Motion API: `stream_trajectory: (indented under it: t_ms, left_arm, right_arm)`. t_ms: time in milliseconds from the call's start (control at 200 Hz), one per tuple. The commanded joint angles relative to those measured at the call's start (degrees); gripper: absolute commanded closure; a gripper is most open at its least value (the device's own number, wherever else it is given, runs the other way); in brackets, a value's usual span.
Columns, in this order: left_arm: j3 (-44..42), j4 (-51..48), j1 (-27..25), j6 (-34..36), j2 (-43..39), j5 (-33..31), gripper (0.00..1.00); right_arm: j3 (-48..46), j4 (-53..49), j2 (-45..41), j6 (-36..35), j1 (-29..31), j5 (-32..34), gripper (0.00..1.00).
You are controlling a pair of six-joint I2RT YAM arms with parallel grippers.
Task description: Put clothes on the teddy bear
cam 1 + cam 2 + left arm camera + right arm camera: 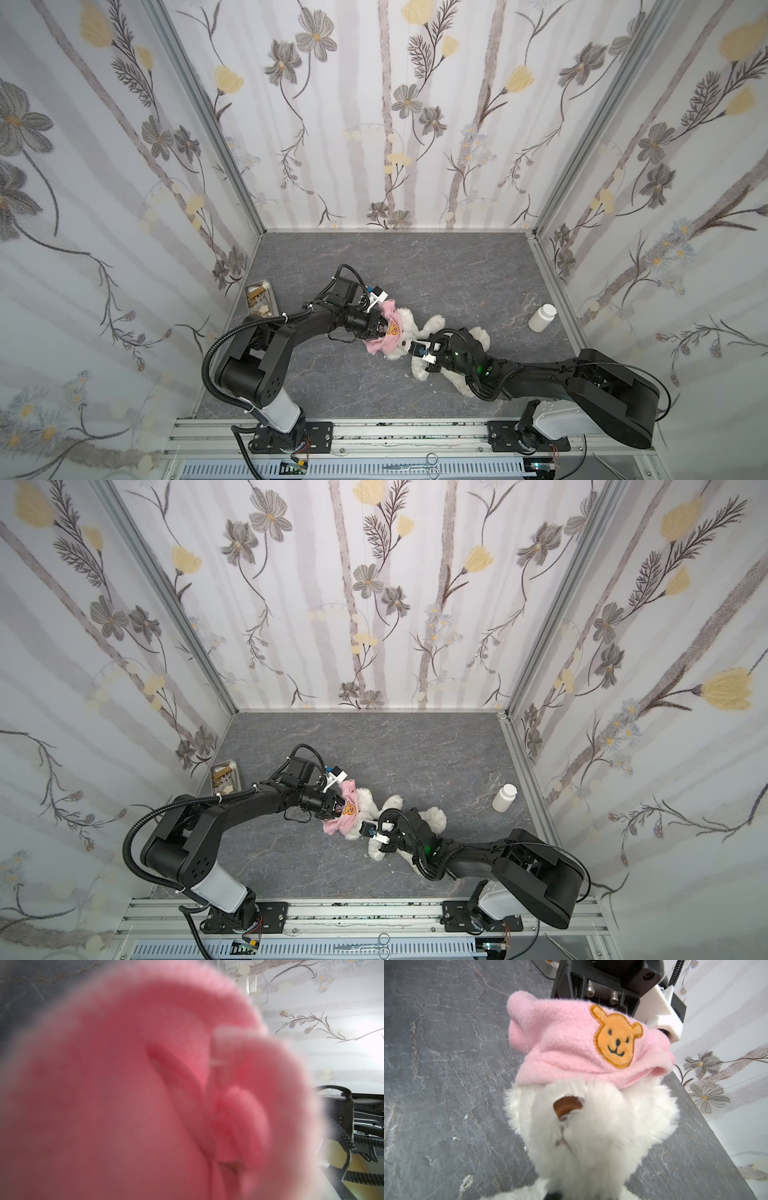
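The white fluffy teddy bear (432, 323) (368, 801) lies on its back on the grey table, head toward the left arm. A pink hoodie (384, 334) (343, 818) with an orange bear face sits bunched over the top of its head, down to just above the nose (566, 1106). My left gripper (380, 326) (337, 806) is shut on the hoodie's far edge, and pink fleece (145, 1084) fills the left wrist view. My right gripper (406, 345) (362, 827) is shut on the teddy bear (591, 1136) at its chest, its fingertips buried in fur.
A white bottle (542, 318) stands near the right wall with a clear glass beaker (530, 299) just behind it. A metal tray (261, 301) holding small items sits by the left wall. Scissors (415, 469) lie on the front rail. Papered walls close three sides.
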Motion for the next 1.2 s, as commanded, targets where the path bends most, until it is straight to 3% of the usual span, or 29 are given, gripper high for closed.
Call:
stream_trajectory:
  t_ms: [0, 85, 255, 285, 340, 510, 630, 699, 839, 1199]
  left_arm:
    - [-0.58, 1.11, -0.11, -0.83, -0.74, 0.37, 1.00]
    - [-1.07, 1.11, 0.05, -1.42, -0.99, -2.77, 1.00]
    - [-2.56, 3.83, 0.37, -6.43, -2.00, -10.10, 1.00]
    - [-3.13, 5.01, 0.25, -7.22, -2.75, -10.83, 1.00]
    - [-3.92, 6.85, 0.06, -8.04, -4.20, -12.38, 1.00]
    - [-6.04, 11.38, -1.36, -8.98, -6.58, -15.04, 1.00]
    - [-7.23, 13.66, -2.71, -7.76, -8.06, -16.37, 1.00]
    - [-7.68, 14.23, -3.04, -6.81, -8.78, -16.73, 1.00]
    - [-9.01, 15.87, -3.83, -6.53, -10.40, -17.97, 1.00]
    - [-10.91, 17.81, -4.59, -6.06, -12.65, -19.60, 1.00]
  right_arm:
    - [0.76, -0.22, 0.19, 1.28, -0.98, -1.49, 1.00]
    - [0.95, -1.65, -0.58, 4.48, -1.57, -2.27, 0.88]
    - [-0.65, -2.81, -5.27, 15.12, -1.99, -2.51, 0.51]
    - [-1.02, -3.43, -6.72, 17.38, -2.00, -3.23, 0.33]
    - [-1.21, -5.85, -9.73, 22.07, -2.12, -5.50, 0.24]
    - [0.49, -7.56, -17.96, 40.69, -2.51, -13.71, 0.26]
    - [7.03, -10.04, -13.57, 56.84, -4.87, -16.72, 0.52]
    - [11.43, -13.81, -10.23, 61.64, -5.63, -16.47, 0.60]
    - [16.06, -17.66, -5.74, 66.15, -6.04, -16.35, 0.67]
    - [24.11, -24.15, 2.44, 67.51, -6.07, -15.29, 0.77]
